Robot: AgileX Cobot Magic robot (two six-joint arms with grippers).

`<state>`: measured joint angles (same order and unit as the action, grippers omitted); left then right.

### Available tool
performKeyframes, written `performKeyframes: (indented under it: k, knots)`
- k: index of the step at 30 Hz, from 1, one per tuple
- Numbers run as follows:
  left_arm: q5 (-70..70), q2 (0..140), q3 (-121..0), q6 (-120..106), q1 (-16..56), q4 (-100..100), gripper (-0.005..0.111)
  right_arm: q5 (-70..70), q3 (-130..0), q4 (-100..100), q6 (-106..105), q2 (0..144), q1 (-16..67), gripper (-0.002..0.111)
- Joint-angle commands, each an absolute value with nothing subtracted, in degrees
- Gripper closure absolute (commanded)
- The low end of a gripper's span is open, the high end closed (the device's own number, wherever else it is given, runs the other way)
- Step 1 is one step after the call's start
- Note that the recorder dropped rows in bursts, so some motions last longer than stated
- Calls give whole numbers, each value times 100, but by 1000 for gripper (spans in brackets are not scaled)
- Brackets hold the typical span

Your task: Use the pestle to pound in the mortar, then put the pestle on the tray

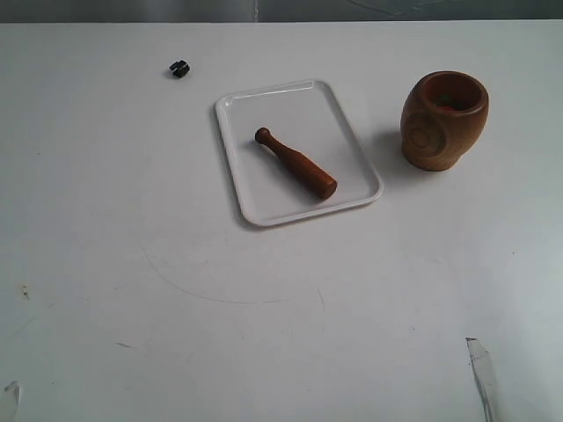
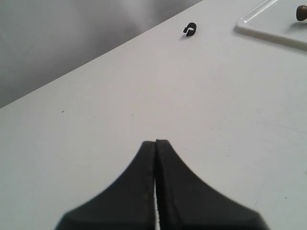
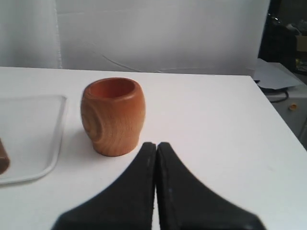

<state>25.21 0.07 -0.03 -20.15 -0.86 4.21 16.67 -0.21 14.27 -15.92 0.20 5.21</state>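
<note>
The dark reddish-brown pestle (image 1: 296,163) lies flat on the white tray (image 1: 251,202) near the table's middle, knob end toward the back left. The light-brown wooden mortar (image 1: 444,120) stands upright to the right of the tray, apart from it. In the right wrist view the mortar (image 3: 112,116) stands just beyond my right gripper (image 3: 156,143), which is shut and empty; the tray's corner (image 3: 53,143) shows beside it. My left gripper (image 2: 156,142) is shut and empty over bare table, far from the tray (image 2: 268,28). In the exterior view neither gripper shows.
A small black clip (image 1: 179,69) lies on the white table at the back left, also seen as the clip (image 2: 190,30) in the left wrist view. The table's right edge (image 3: 273,110) drops off beyond the mortar.
</note>
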Motion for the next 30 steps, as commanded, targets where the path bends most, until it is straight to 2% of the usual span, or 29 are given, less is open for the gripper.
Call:
performKeyframes:
  k: [1, 10, 30]
  knots:
    - [2503, 0, 0, -1968, -42, 379, 107, 1900, 0, 1343, -1561, 0, 168, 108]
    - [2503, 0, 0, -1968, -42, 379, 107, 1998, 0, 1319, -1561, 0, 573, 108]
    - [2503, 0, 0, -1968, -42, 379, 107, 1974, 0, 1255, -1561, 0, 574, 108]
